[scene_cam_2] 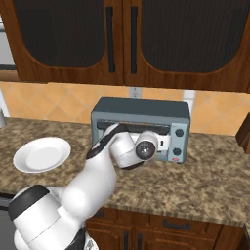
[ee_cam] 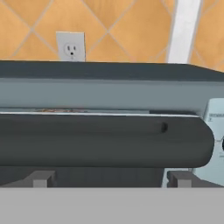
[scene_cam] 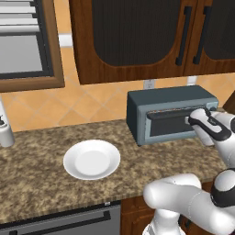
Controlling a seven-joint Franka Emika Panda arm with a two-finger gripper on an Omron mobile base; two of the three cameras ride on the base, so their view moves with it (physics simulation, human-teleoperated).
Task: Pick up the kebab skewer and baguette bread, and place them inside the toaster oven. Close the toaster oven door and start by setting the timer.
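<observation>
On the table, far left: a round white ceramic plate [scene_cam: 92, 159] sits bare on the speckled brown granite table [scene_cam: 36, 183]; no skewer or loaf lies on it.
Kebab skewer and baguette bread: neither can be made out; a thin reddish streak shows in the slit above the door in the hand view, too faint to name. They are likely inside the oven already.
Centre, toaster oven: a boxy blue-grey metal toaster oven [scene_cam: 172, 98] stands against the tiled wall, well apart from the plate.
Toaster oven door: the blue-grey framed glass door [scene_cam: 169, 125] is nearly upright, with a narrow gap at the top, so it looks almost closed.
Door handle: a dark bar handle [ee_cam: 105, 141] runs along the door's top edge.
Jaws: the white arm's gripper [ee_cam: 111, 179] has its jaws spread wide, holding nothing, just in front of the handle; contact cannot be told.
Right side, knobs: round dark knobs [scene_cam_2: 179, 141] wait untouched.
Left to do: by my judgement, pressing the door fully shut, then setting the timer.
</observation>
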